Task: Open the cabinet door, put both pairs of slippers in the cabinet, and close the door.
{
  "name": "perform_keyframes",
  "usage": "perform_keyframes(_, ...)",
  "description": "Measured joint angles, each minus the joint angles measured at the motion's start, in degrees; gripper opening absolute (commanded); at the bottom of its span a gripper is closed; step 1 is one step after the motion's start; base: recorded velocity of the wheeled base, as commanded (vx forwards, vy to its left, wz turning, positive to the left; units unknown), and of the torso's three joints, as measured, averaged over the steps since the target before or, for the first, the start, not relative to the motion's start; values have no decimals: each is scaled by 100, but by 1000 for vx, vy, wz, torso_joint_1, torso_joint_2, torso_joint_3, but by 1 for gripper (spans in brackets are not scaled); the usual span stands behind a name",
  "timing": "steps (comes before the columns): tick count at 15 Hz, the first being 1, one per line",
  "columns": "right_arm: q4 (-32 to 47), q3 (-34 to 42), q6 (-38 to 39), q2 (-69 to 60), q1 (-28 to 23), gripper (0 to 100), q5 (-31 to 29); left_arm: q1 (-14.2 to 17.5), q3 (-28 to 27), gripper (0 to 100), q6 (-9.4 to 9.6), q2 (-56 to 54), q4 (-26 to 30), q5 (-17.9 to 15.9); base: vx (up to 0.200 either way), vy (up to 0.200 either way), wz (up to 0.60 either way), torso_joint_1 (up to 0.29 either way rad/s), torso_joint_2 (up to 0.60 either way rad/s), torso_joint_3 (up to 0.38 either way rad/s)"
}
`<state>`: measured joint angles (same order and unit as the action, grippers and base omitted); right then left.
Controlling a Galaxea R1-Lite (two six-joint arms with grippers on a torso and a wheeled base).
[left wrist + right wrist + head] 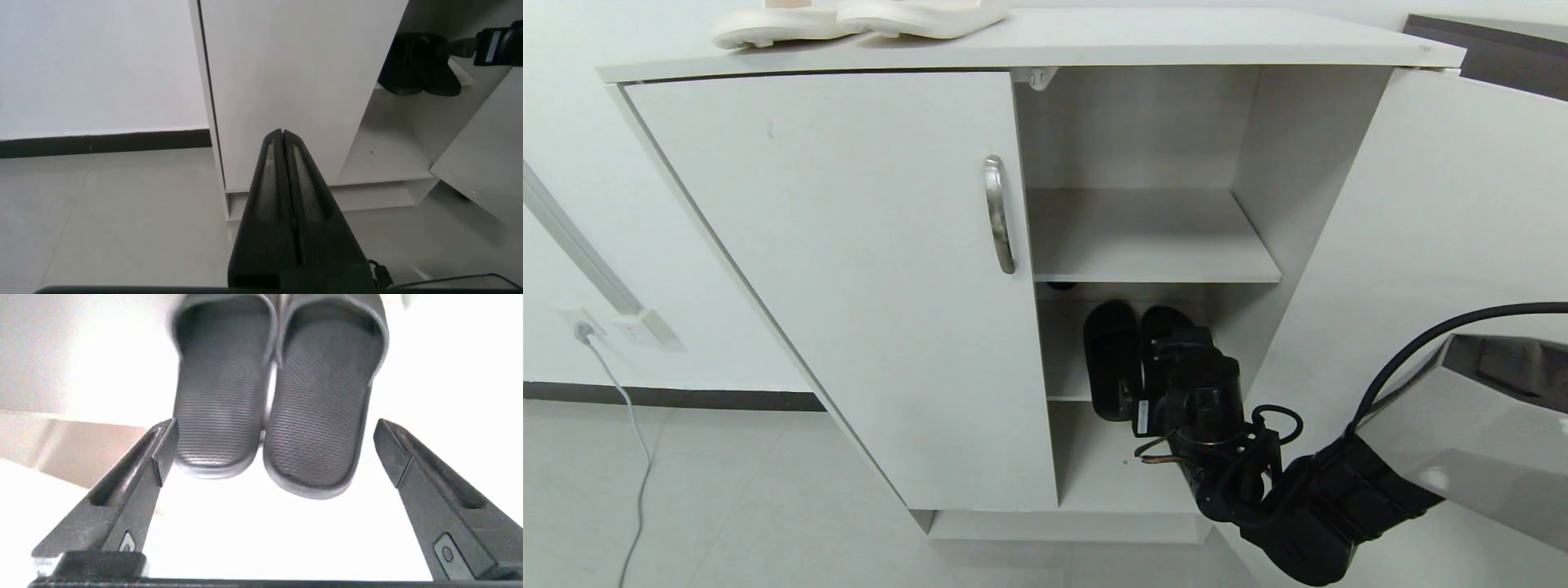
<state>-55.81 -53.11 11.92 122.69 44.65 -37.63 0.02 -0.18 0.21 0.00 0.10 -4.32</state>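
The white cabinet (1094,41) stands with its right door (1429,245) swung fully open and its left door (849,286) shut, a vertical metal handle (999,214) on the left door's inner edge. The black slippers (1112,359) lie side by side, soles down and toes toward the cabinet's back wall, on the second shelf (1062,359) of the open right compartment, directly below the upper shelf (1152,237). The cream slippers (858,20) lie flat on the cabinet top, above the left door.
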Motion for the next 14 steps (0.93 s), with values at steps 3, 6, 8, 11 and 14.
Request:
perform_keyframes(3,0,45,-5,-99,60,100,11,5,0,0,-2,0,0,2,0,0,0,0,0,0)
perform_keyframes(6,-11,52,-5,-99,73,100,9,2,0,0,-2,0,0,0,-67,0,0,2,1,1)
perform_keyframes(8,-16,50,-10,-78,77,100,9,7,0,0,-5,0,1,2,-200,0,0,7,2,-2)
perform_keyframes(11,-18,48,-10,-55,101,100,11,5,-2,0,-5,0,-2,2,-200,0,0,1,4,-1)
perform_keyframes(14,-20,50,-29,-41,116,100,11,5,-2,0,17,0,-2,-6,0,0,0,0,0,0)
